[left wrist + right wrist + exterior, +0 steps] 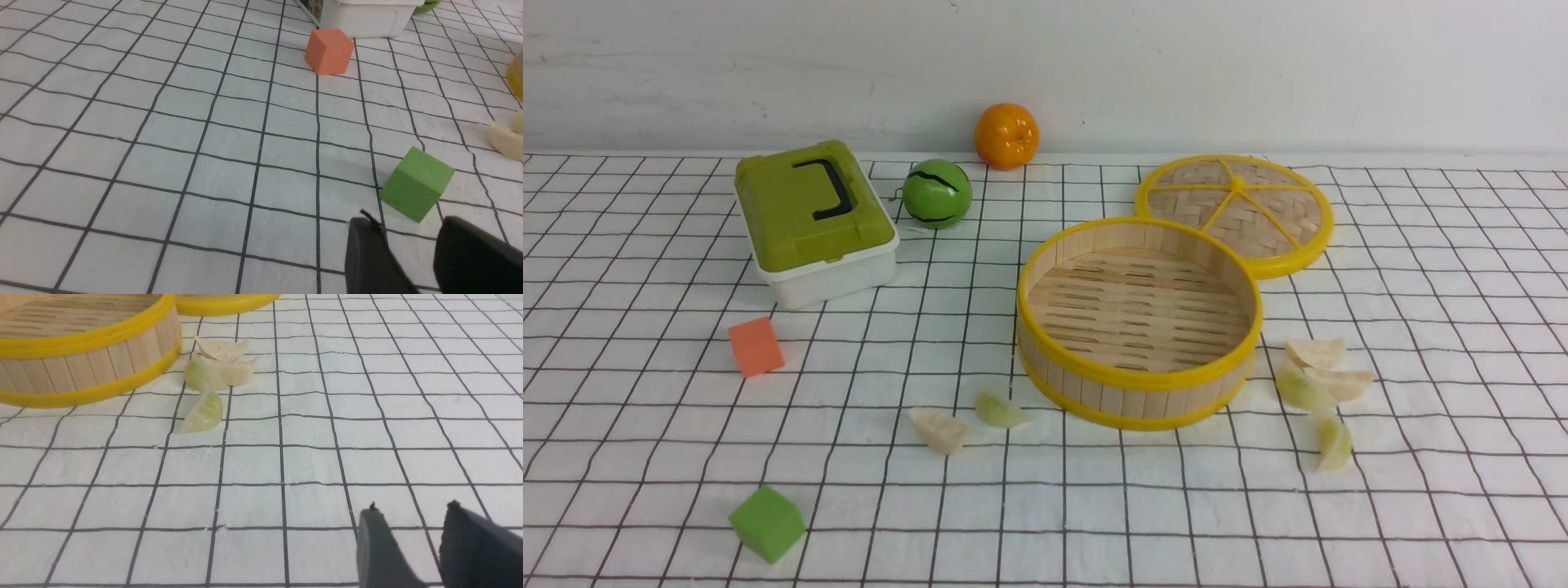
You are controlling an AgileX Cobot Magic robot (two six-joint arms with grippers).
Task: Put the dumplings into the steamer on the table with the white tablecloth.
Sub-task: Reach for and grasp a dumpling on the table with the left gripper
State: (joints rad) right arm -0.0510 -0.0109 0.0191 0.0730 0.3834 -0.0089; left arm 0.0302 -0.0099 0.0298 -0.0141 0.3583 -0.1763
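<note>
The steamer (1135, 380) stands empty mid-table on the white tablecloth (1094, 506). Two dumplings lie to the left of its front: a cream one (939, 429) and a green one (999, 408). Several more lie at its right: cream ones (1315, 353) (1349, 382) and green ones (1298, 389) (1334, 443). The right wrist view shows that group (204, 412) beside the steamer wall (81, 355), well ahead of my right gripper (412, 514), which is open and empty. My left gripper (406, 228) is open over bare cloth, just short of a green cube (416, 183). Neither arm shows in the front view.
A green-lidded white box (813, 220), a green ball (937, 193) and an orange (1006, 135) sit at the back left. The woven lid (1235, 208) lies behind the steamer. An orange cube (756, 346) and the green cube (766, 523) are at the front left.
</note>
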